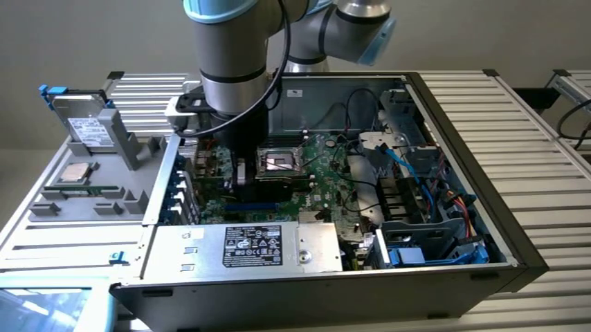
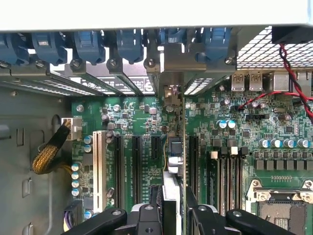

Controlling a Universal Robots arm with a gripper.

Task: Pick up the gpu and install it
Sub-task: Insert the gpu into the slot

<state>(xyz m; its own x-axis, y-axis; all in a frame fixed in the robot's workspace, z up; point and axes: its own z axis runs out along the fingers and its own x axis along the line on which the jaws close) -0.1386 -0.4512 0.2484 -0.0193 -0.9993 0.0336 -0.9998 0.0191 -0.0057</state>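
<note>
The gpu [image 2: 174, 147] stands on edge, seen as a thin vertical board over an expansion slot of the green motherboard [image 2: 142, 122]. Its metal bracket end [image 2: 171, 93] sits against the case's rear slot openings. My gripper [image 2: 173, 208] is directly above it, with one black finger [image 2: 155, 205] on each side of the card, shut on it. In the exterior view, my gripper [image 1: 242, 176] reaches down into the open computer case [image 1: 461, 90], just beside the CPU socket [image 1: 277, 162].
Empty black slots [image 2: 120, 166] lie beside the card, under blue retention clips [image 2: 88, 44]. Red and black wires [image 2: 288, 73] and a yellow braided cable [image 2: 49, 152] lie nearby. A silver power supply [image 1: 245, 249] bounds the case front. A grey parts tray [image 1: 102, 173] holds a labelled drive [image 1: 88, 128].
</note>
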